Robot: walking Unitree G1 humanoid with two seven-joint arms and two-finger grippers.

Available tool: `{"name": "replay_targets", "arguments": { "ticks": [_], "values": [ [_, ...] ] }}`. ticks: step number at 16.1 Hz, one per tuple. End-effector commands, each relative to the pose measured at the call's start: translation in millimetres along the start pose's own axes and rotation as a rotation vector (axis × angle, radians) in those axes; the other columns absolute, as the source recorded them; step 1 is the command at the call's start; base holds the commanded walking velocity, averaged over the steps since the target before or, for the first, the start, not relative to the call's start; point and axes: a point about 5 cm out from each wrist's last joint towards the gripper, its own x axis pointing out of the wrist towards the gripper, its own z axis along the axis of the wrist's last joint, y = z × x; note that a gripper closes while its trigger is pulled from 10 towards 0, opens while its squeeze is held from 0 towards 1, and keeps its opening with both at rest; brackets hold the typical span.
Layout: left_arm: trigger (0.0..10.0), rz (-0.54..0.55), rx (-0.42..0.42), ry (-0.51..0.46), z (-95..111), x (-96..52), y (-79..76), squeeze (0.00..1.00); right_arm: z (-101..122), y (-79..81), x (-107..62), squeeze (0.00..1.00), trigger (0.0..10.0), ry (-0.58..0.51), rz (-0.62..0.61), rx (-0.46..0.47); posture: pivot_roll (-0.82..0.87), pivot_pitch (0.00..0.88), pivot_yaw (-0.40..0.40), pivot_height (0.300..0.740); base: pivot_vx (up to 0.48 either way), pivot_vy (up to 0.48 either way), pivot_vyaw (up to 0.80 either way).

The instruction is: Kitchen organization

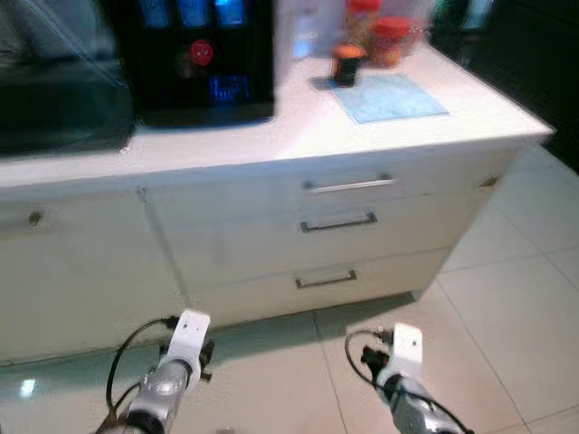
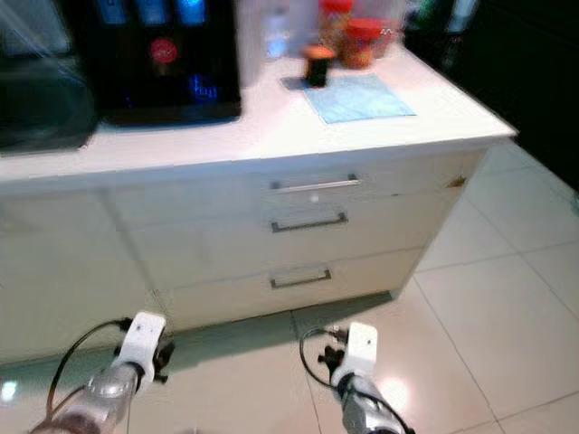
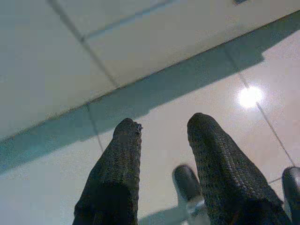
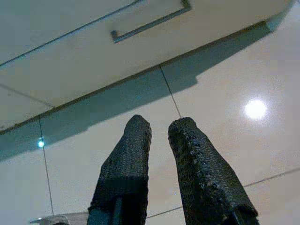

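Head eyes look down at the counter [image 1: 298, 136]; wrist cameras face floor tiles [image 3: 47, 187].

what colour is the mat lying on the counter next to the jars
Light blue. The mat lies flat on the white counter, clearest in the left eye view.

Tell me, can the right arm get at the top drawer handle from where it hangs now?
Probably yes, after lifting. The right gripper hangs low over the floor tiles, fingers slightly apart and holding nothing. The top drawer handle sits well above it on the cabinet front, and nothing stands between them.
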Motion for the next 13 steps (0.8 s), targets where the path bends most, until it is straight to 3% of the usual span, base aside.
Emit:
{"name": "replay_targets", "arguments": {
  "ticks": [1, 2, 10, 13],
  "values": [
    [10.0, 0.007, -0.005, 0.013, -3.1, -0.7, 1.1, 0.0, 3.9, 0.4, 1.0, 0.0, 10.0, -0.012, 0.002, -0.001, -0.12, 0.003, -0.005, 0.74, 0.0, 0.0, 0.8],
    [10.0, 0.007, -0.005, 0.013, -3.1, -0.7, 1.1, 0.0, 3.9, 0.4, 1.0, 0.0, 10.0, -0.012, 0.002, -0.001, -0.12, 0.003, -0.005, 0.74, 0.0, 0.0, 0.8],
    [10.0, 0.009, -0.027, 0.027, -6.6, -1.2, 0.2, 0.0, 2.7, 1.0, 0.9, 0.0, 10.0, -0.002, 0.015, 0.008, -0.12, 0.009, -0.011, 0.74, 0.0, 0.0, 0.0],
    [10.0, 0.011, -0.03, 0.035, -7.1, -1.1, 0.0, 0.0, 2.3, 1.0, 0.9, 0.0, 10.0, 0.001, 0.014, 0.012, -0.12, 0.009, -0.013, 0.74, 0.0, 0.447, 0.0]
  ]
}}
